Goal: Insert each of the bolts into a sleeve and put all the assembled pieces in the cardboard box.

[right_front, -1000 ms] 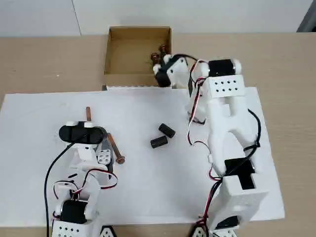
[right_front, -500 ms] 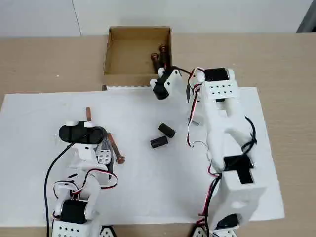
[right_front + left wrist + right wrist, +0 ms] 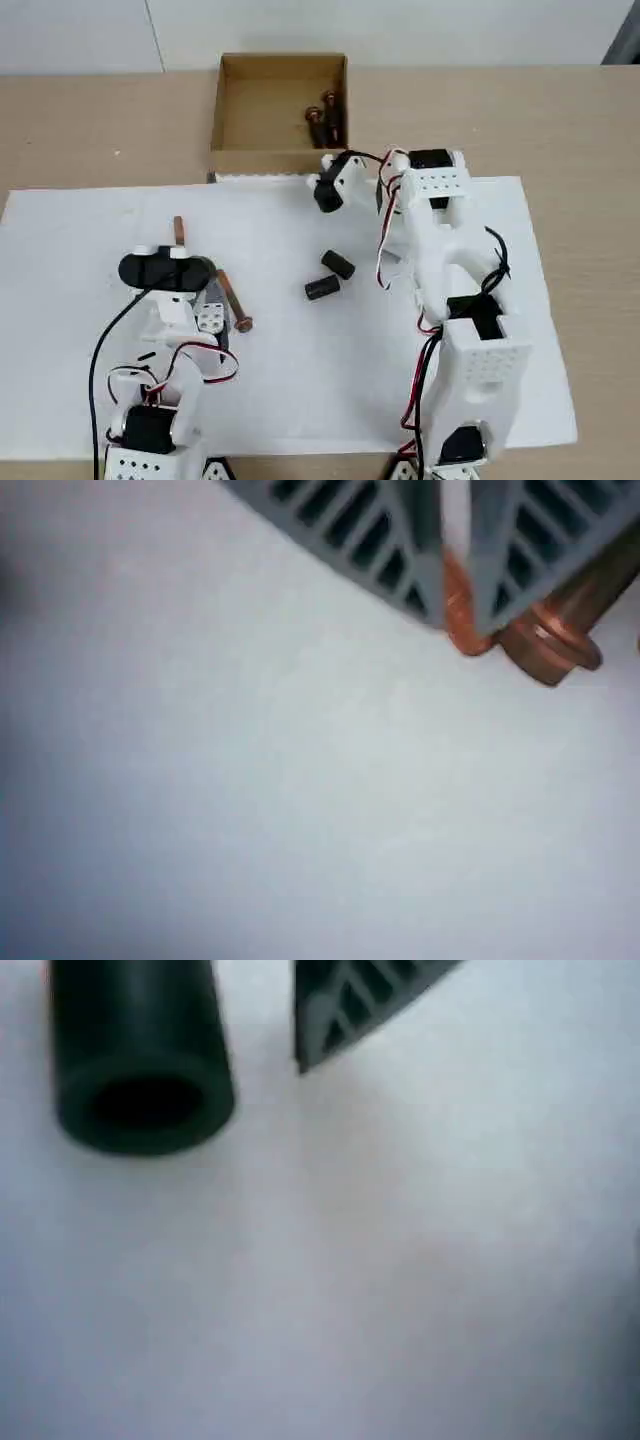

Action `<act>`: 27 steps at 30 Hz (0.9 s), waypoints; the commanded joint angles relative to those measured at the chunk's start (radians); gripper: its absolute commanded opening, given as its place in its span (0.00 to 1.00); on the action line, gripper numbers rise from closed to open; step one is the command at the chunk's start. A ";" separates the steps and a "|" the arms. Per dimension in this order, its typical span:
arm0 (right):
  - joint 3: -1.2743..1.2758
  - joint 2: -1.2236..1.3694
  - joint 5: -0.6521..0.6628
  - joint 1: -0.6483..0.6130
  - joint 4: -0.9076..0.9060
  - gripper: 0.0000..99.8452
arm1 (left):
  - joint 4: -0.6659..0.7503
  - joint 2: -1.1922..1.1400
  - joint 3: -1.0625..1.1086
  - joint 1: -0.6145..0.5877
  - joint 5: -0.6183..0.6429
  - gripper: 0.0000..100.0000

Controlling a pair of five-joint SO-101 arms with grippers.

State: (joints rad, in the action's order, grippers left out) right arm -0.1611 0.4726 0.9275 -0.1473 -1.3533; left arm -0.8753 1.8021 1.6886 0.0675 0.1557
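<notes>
Turning to the remaining pairs: two assembled pieces (image 3: pixel 323 110) lie in the cardboard box (image 3: pixel 240 100) at the middle of the tabletop's (image 3: pixel 560 110) far edge, leaving two more pairs to join.
The left end effector (image 3: pixel 457 620), toward the near-left corner, is clamped on a coppery flanged bolt (image 3: pixel 233 300) between ribbed grey fingers (image 3: pixel 350 530); a second bolt (image 3: pixel 179 230) lies just beyond on the smooth white sheet (image 3: pixel 80 300). The right end effector (image 3: pixel 328 188) hovers by the box's near wall; apart or together, I cannot tell. Two stubby matte-black sleeves (image 3: pixel 338 264), hollow cylinders, lie close together mid-tabletop. Next, I judge, the right arm must grip one sleeve across its round wall, which may roll, and line its bore up with the bolt's slim shaft.
</notes>
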 commanded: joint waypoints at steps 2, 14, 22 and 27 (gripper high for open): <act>-0.002 0.027 0.008 0.031 0.018 0.10 | -0.002 0.011 -0.005 -0.002 -0.003 0.01; -0.003 -0.070 -0.066 0.013 0.015 0.01 | -0.002 0.011 -0.005 -0.002 -0.003 0.01; -0.002 -0.262 -0.201 -0.085 -0.065 0.00 | 0.000 0.011 -0.005 0.000 -0.003 0.01; -0.003 -0.377 -0.350 -0.108 -0.162 0.00 | 0.000 0.011 -0.007 0.000 -0.003 0.01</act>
State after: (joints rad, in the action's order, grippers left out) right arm -0.1580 0.2133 0.6590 -0.2501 -1.4668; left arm -0.8753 1.8021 1.6886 0.0675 0.1557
